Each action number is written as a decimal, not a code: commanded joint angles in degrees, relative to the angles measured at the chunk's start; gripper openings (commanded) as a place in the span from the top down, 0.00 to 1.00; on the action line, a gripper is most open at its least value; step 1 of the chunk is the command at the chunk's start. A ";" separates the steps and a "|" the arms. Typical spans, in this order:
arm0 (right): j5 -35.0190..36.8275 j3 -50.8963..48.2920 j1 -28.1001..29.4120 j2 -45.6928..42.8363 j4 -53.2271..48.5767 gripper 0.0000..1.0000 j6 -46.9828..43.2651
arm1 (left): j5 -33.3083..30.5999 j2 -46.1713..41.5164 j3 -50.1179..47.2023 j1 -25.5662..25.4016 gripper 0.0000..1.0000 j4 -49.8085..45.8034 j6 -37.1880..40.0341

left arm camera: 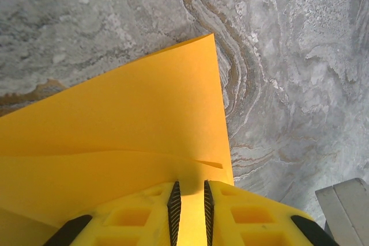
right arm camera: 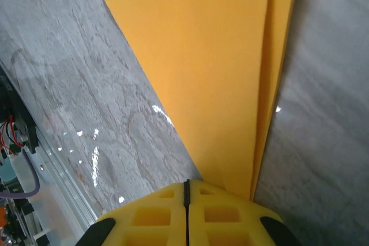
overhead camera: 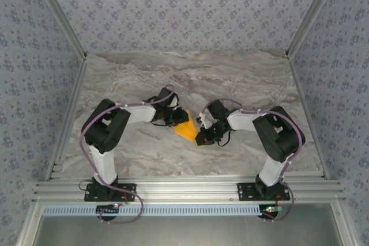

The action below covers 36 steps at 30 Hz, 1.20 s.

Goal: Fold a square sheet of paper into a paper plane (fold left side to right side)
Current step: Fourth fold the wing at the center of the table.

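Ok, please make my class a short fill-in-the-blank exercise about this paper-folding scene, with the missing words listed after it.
1. The square sheet of paper is ____ in colour.
2. Under it is a grey, ____-patterned table.
3. The left gripper is slightly open over the sheet; the right gripper has its fingers ____, with no gap between them.
Missing words: orange; marble; shut.
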 commanded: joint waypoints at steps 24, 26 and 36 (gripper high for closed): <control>8.18 4.68 -1.47 1.44 -4.52 0.93 7.97 | -3.11 0.90 -2.45 0.37 0.80 -5.18 0.82; 8.29 3.57 -1.55 2.05 -4.46 0.93 8.33 | -3.06 0.73 -2.52 0.37 0.79 -5.10 0.78; 9.72 -4.60 -3.57 3.33 -3.36 1.00 9.66 | -1.27 -3.99 -3.14 -0.02 0.77 -1.31 0.54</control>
